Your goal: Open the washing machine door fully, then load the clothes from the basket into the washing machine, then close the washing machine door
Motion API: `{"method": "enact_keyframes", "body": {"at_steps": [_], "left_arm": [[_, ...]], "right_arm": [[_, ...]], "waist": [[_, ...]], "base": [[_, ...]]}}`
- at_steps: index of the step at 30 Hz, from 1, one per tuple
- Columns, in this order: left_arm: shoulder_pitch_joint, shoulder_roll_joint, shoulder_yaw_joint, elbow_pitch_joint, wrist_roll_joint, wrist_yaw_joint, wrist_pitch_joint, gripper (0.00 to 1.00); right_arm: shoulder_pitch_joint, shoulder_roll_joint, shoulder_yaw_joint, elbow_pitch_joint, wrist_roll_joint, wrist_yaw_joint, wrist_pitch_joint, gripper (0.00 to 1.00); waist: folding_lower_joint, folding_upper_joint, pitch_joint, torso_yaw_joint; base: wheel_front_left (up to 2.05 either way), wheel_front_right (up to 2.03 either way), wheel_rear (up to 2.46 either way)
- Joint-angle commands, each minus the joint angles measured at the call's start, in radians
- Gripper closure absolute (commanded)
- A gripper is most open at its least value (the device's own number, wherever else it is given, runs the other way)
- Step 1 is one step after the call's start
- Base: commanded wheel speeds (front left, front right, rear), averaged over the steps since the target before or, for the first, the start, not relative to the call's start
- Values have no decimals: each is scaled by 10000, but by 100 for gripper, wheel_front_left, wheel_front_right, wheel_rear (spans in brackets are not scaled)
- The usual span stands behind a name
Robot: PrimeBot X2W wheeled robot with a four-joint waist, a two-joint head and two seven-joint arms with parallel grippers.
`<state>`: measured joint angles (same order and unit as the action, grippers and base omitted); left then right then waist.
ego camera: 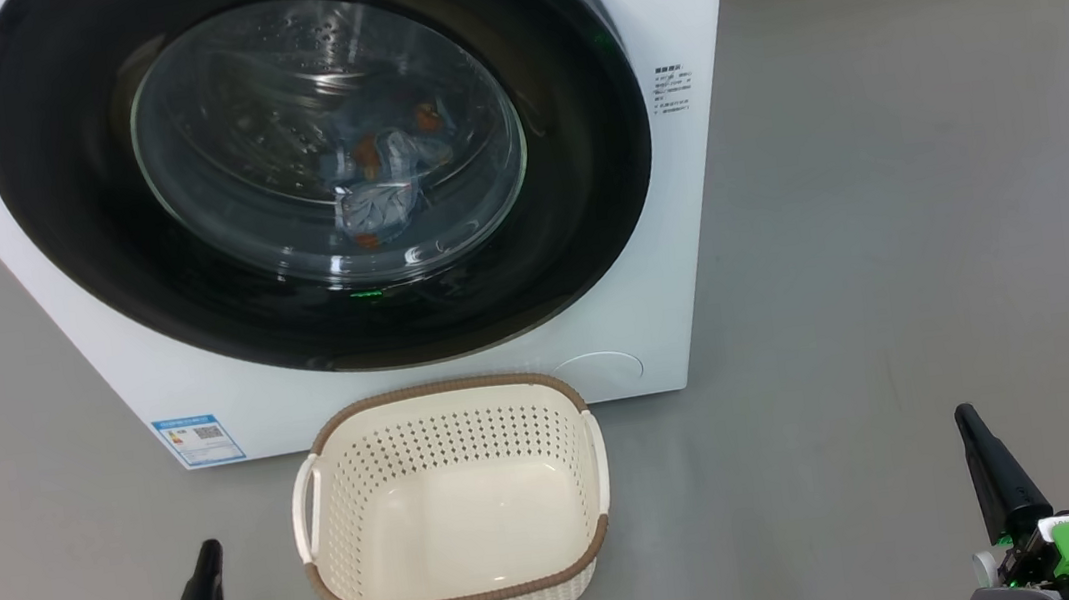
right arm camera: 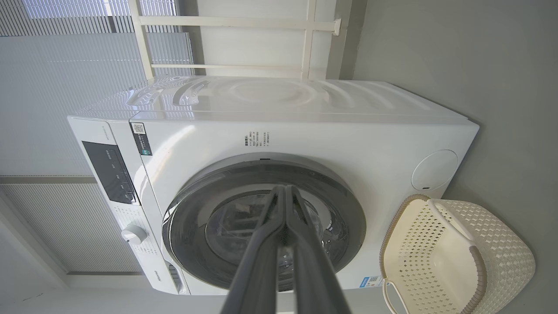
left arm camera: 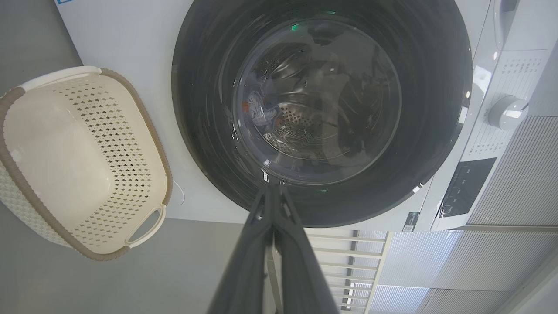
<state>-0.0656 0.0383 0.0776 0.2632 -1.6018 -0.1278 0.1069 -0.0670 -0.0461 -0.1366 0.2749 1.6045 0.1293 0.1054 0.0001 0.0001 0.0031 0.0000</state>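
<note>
The white washing machine point(ego camera: 690, 252) stands ahead with its round black-rimmed washing machine door point(ego camera: 83, 221) flat against the front. Through the glass bowl I see the clothes point(ego camera: 385, 181), light blue with orange-brown prints, lying in the steel drum. In front of the machine the cream basket point(ego camera: 462, 595) with a brown rim sits on the floor with nothing in it. My left gripper point(ego camera: 206, 554) is shut at the lower left, left of the basket and apart from it. Low at the right, well clear of the basket, my right gripper point(ego camera: 969, 420) is shut. The wrist views show the door point(left arm camera: 427, 87) point(right arm camera: 348, 218), the basket point(left arm camera: 26, 192) point(right arm camera: 501, 261) and each gripper's fingertips point(left arm camera: 272, 188) point(right arm camera: 285, 189) pressed together.
Grey floor point(ego camera: 935, 194) stretches wide to the right of the machine. A blue label sticker point(ego camera: 198, 440) marks the machine's lower left front. A round white cap point(ego camera: 603, 370) sits at its lower right. The control panel and knob point(left arm camera: 508, 111) show in the left wrist view.
</note>
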Motion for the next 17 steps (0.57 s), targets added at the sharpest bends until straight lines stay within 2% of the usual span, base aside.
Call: {"method": "enact_keyframes", "body": {"at_steps": [1, 17], "left_arm": [[-422, 133, 354, -183, -74, -29, 57, 100], [-423, 130, 359, -183, -71, -29, 60, 100]], "right_arm": [[-410, -41, 228, -301, 41, 14, 79, 100], [-409, -41, 228, -301, 42, 14, 78, 100]], "waist": [[-1, -1, 0, 0], [-1, -1, 0, 0]], "base": [[0, 0, 0], [0, 0, 0]]}}
